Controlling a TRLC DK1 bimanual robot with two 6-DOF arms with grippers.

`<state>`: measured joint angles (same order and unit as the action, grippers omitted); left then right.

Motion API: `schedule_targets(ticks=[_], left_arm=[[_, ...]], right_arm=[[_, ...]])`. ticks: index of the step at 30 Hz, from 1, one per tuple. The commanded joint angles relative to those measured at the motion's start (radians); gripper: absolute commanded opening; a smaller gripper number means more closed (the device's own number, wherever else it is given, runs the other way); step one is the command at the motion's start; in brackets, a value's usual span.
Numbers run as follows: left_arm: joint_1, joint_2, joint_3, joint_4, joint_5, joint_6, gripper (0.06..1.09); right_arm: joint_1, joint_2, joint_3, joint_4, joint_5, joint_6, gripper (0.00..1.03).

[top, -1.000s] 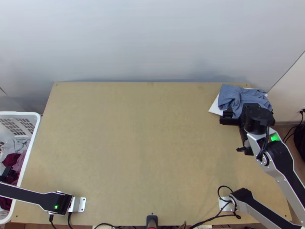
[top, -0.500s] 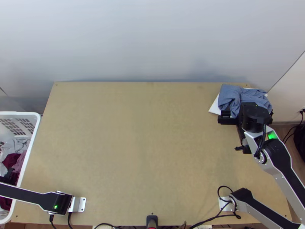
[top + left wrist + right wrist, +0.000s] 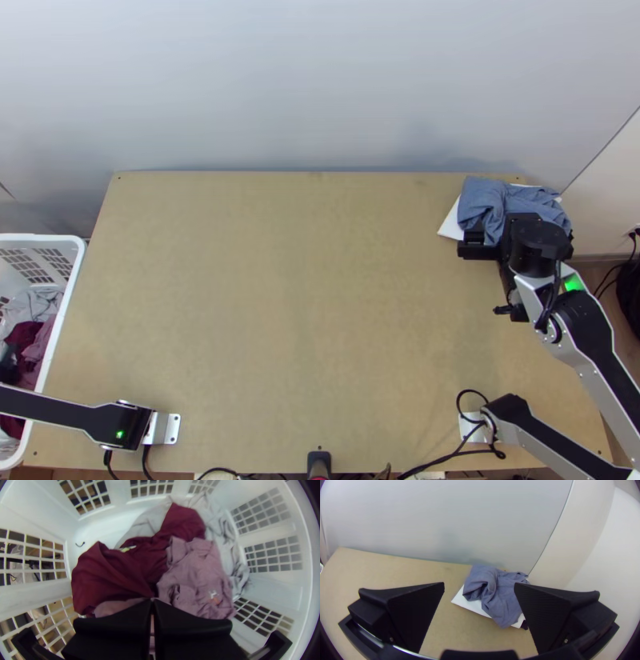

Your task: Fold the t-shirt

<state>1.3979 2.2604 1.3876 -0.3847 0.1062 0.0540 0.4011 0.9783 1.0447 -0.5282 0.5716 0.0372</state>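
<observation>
On wooden desk [image 3: 304, 304], upper right of frame: blue t-shirt [image 3: 480, 200] bunched atop flat white item [image 3: 450, 227]. Apparently unfolded; left to spread, then fold. Right fingers [image 3: 416, 613] parted; left fingers [image 3: 116, 621] clenched over basket [image 3: 40, 238], lower left.

From my end I take this for a robotics lab or test station: robot arms [image 3: 584, 328] stand at the wooden tabletop's [image 3: 304, 304] near corners, with loose cables [image 3: 448, 457] along that edge. I see plain pale panelling [image 3: 320, 80] behind the far edge and a laundry basket [image 3: 70, 296] beside the left.
</observation>
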Motion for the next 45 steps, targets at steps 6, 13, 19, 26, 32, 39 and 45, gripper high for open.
schedule_targets(ticks=[6,13,19,26,32,39,45], left_arm=[[-0.079,-0.314,0.149,-0.171,0.194,-0.062,0.1],[-0.16,-0.512,0.248,-0.22,0.245,-0.108,0.1],[-0.197,-0.578,0.357,-0.26,0.253,-0.158,0.1],[-0.26,-0.664,0.55,-0.365,0.326,-0.203,0.1],[-0.462,-0.835,0.585,-0.451,0.339,-0.201,0.1],[-0.904,-1.092,0.335,-0.474,0.326,-0.203,0.1],[-1.393,-1.24,-0.025,-0.35,0.139,-0.253,0.1]], right_arm=[[-0.001,-0.009,0.021,-0.004,0.001,0.003,0.97],[-0.001,-0.023,0.025,-0.01,0.001,0.003,0.97],[-0.002,-0.041,0.018,-0.024,0.001,0.003,0.97],[-0.005,-0.058,0.0,-0.033,0.001,0.003,0.97],[-0.008,-0.056,-0.003,-0.024,0.001,0.004,0.97],[-0.011,-0.063,-0.011,-0.026,0.001,0.004,0.97],[-0.021,-0.075,-0.017,-0.029,0.001,0.004,0.97]])
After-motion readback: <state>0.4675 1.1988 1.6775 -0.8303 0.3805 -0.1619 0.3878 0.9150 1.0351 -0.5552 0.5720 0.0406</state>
